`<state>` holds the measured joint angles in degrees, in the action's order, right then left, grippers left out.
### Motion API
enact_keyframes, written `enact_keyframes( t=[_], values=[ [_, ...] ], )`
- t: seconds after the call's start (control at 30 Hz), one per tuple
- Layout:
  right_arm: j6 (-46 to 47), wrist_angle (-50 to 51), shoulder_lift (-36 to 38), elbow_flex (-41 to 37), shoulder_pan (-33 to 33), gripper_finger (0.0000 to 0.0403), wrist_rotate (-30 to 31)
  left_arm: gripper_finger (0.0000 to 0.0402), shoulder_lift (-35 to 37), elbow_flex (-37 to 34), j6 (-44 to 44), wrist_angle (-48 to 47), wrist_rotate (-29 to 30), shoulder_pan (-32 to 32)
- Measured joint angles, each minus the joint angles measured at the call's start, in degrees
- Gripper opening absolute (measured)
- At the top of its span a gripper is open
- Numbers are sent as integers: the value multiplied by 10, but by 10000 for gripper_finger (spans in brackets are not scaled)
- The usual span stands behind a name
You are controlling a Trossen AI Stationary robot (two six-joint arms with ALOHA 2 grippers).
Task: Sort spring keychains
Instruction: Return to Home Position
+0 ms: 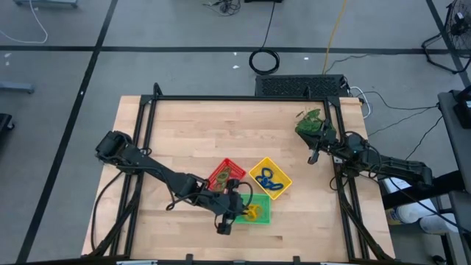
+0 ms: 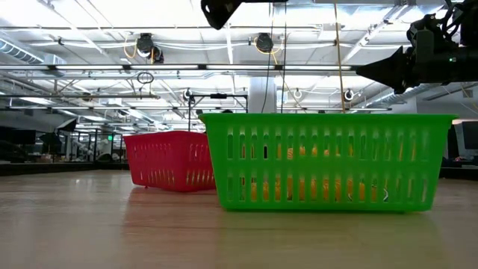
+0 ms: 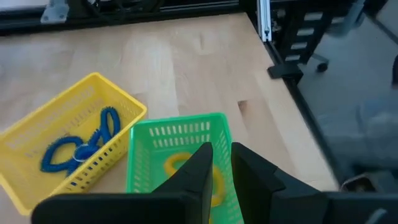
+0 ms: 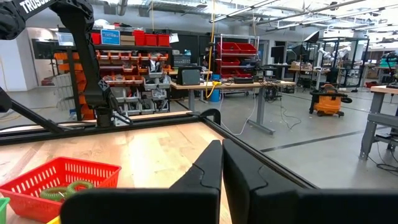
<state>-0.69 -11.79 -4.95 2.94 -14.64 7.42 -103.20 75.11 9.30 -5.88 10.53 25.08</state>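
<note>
Three small trays stand together near the table's front middle: red [image 1: 226, 175], yellow [image 1: 270, 178] and green [image 1: 254, 210]. Yellow spring keychains [image 3: 180, 165] lie in the green tray [image 3: 177, 134], blue ones [image 3: 81, 146] in the yellow tray [image 3: 37, 143], and green ones [image 4: 65, 188] in the red tray [image 4: 56, 171]. My left gripper [image 3: 222, 158] hovers over the green tray, slanting down, its fingers a little apart with nothing between them. My right gripper [image 4: 222, 152] is shut and empty, parked level at the table's right edge [image 1: 313, 156].
A leafy green plant [image 1: 310, 121] stands at the far right corner, close to the right arm. A black frame [image 1: 235, 98] runs round the table's edges. Bare wood lies across the far half and the left of the table [image 1: 191, 132].
</note>
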Motion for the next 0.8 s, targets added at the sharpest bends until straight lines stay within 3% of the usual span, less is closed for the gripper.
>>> enact_keyframes(
  t=[0.1, 0.23, 0.37, 0.43, 0.6, 0.8],
  values=[
    [0, 0, 0, 0, 0, 0, 0, 67, 0, 1, -23, -32, -1, -2],
    [0, 0, 0, 0, 0, 0, 0, 67, 20, 0, 47, -134, -5, -6],
    [0, 0, 0, 0, 0, 0, 0, 67, 89, -43, 16, -141, 79, 1],
    [0, 0, 0, 0, 0, 0, 0, 67, 130, -99, -24, -66, 82, 2],
    [0, -1, 0, 0, 0, 0, 0, 67, 286, -293, -62, 141, -38, -34],
    [0, 0, 0, 0, 0, 0, 0, 67, 520, -510, -15, 226, -39, -99]
  ],
)
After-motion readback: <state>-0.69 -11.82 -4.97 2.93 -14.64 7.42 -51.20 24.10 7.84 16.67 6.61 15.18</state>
